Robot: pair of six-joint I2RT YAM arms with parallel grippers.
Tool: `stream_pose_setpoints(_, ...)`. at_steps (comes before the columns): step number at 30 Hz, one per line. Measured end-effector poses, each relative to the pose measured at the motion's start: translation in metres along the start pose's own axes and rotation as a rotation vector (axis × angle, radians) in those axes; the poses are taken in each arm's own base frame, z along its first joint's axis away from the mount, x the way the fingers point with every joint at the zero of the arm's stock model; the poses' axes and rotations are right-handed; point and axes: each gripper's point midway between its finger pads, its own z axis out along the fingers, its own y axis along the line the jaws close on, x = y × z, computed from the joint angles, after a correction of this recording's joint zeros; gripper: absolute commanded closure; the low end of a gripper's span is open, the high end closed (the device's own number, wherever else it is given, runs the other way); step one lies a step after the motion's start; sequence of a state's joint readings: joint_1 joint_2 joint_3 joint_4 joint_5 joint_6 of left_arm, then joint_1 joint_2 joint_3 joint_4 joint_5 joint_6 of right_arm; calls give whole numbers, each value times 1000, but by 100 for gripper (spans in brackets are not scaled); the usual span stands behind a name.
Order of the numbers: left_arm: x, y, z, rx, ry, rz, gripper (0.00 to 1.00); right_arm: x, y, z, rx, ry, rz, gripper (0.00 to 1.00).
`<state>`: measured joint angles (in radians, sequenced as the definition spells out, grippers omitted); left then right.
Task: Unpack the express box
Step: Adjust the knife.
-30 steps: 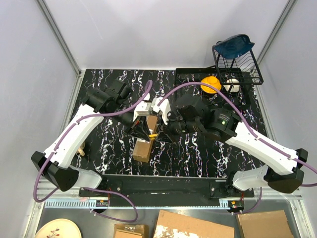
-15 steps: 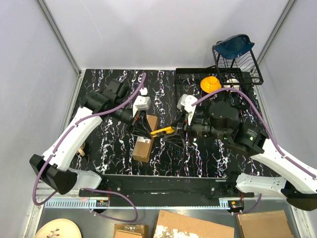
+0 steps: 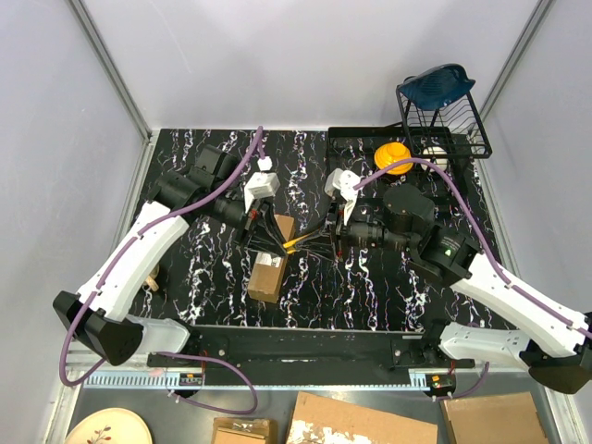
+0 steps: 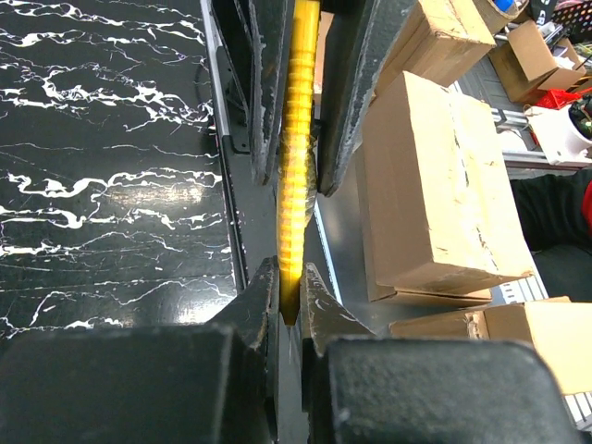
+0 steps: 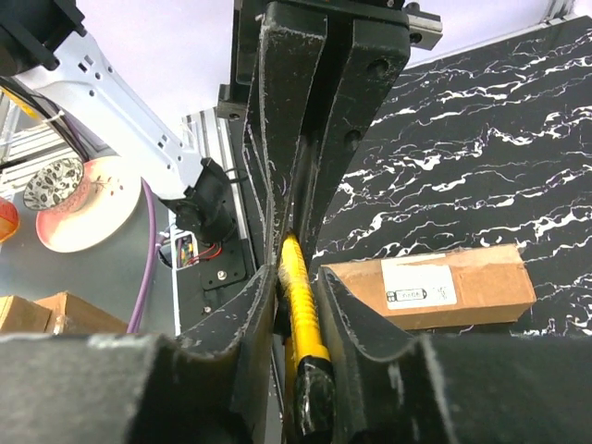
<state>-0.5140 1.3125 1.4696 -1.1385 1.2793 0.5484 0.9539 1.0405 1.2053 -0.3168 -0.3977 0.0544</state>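
Note:
The express box (image 3: pixel 267 270), a small brown carton with a white label, lies on the black marble table (image 3: pixel 370 287); the right wrist view shows it label-up (image 5: pixel 435 289). Just above its far end a yellow-and-black utility knife (image 3: pixel 294 243) hangs level between both grippers. My left gripper (image 3: pixel 277 240) is shut on one end; the yellow handle (image 4: pixel 294 139) runs out from between its fingertips (image 4: pixel 289 277). My right gripper (image 3: pixel 313 240) closes on the other end, its jaws (image 5: pixel 298 282) against the knife's yellow body (image 5: pixel 302 277).
A black wire rack (image 3: pixel 442 111) with a blue thing on top stands at the back right, beside an orange item (image 3: pixel 393 155) on a black tray. Cardboard pieces (image 3: pixel 361 423) and a plate (image 3: pixel 106 430) lie beyond the near rail. More cartons (image 4: pixel 435 185) show past the table edge.
The right arm pulled back to the right from over the box. Its jaws opened and have closed in round the knife again. The knife stayed level between the grippers.

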Motion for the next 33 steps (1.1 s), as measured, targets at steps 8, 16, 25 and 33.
stream_pose_setpoints(8, 1, 1, -2, -2, -7, -5, 100, -1, 0, 6, -28, -36, 42, 98)
stream_pose_setpoints(16, 3, 12, -6, -70, 10, -47, 10, 7, -3, 9, -26, -8, 52, 100)
stream_pose_setpoints(25, 86, 83, -31, -484, 213, -185, 1, 55, -101, 10, 405, 158, -21, 100)
stream_pose_setpoints(33, 165, 115, -40, -642, 381, -312, 1, 123, -208, 23, 717, 291, -38, 100)
